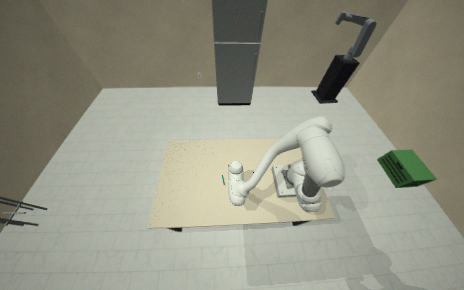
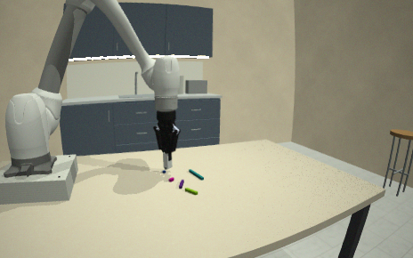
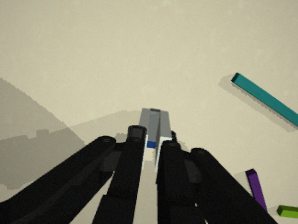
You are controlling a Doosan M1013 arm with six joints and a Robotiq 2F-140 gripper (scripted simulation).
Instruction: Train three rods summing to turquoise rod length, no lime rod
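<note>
My gripper (image 2: 167, 166) (image 3: 153, 122) is shut, its tips low at the table; a narrow grey piece between them looks like the grey rod (image 3: 154, 121), mostly hidden by the fingers. The blue rod (image 2: 164, 172) (image 3: 151, 144) lies close at the tips' near side; any gap is hidden. The magenta rod (image 2: 171, 180) lies nearer the exterior camera. The purple rod (image 2: 182, 183) (image 3: 256, 189) and lime rod (image 2: 191, 191) (image 3: 288, 211) lie to the right of it. The turquoise rod (image 1: 223, 180) (image 2: 196, 174) (image 3: 265, 99) lies apart, right of the gripper.
The wooden table (image 1: 190, 205) (image 2: 285, 200) bears the rods and the robot's base (image 1: 285, 187) (image 2: 40, 187). The arm hides the gripper in the top view. A green crate (image 1: 406, 168) stands on the floor, and a stool (image 2: 401, 133) stands beyond the table.
</note>
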